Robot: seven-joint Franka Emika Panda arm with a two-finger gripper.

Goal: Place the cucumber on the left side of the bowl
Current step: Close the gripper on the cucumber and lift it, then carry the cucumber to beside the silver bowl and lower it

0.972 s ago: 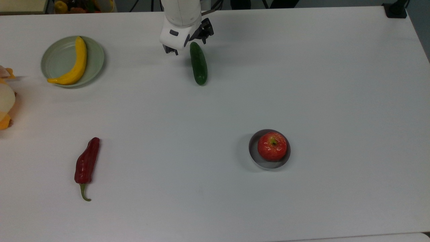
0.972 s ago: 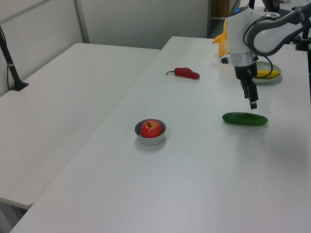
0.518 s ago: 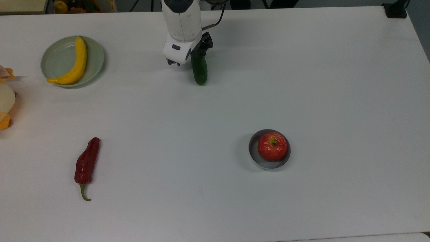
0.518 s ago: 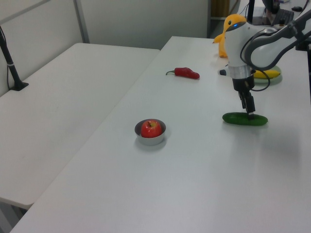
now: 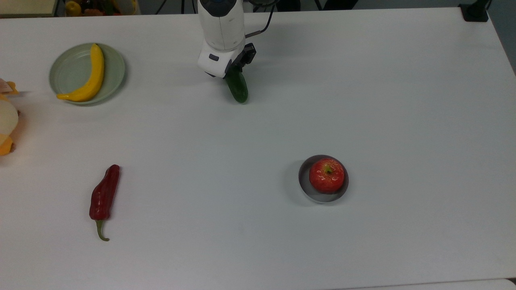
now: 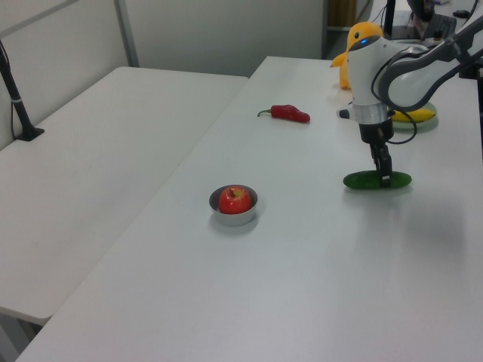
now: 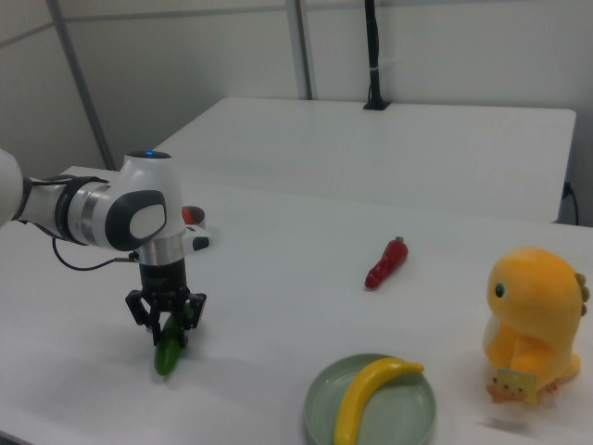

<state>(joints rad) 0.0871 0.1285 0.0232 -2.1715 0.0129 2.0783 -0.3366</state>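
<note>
Two fingers (image 6: 385, 175) clamped on cucumber (image 6: 377, 180), bowl (image 6: 234, 210) well apart, no legible writing.

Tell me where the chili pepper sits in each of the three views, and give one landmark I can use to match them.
Top view: the chili pepper lies low on the top view's left, stem toward the bottom edge.
Left view: upper middle, stem to the left view's left.
Right view: right of centre, tilted.
Shared landmark: the pale green plate holding the banana.
</note>
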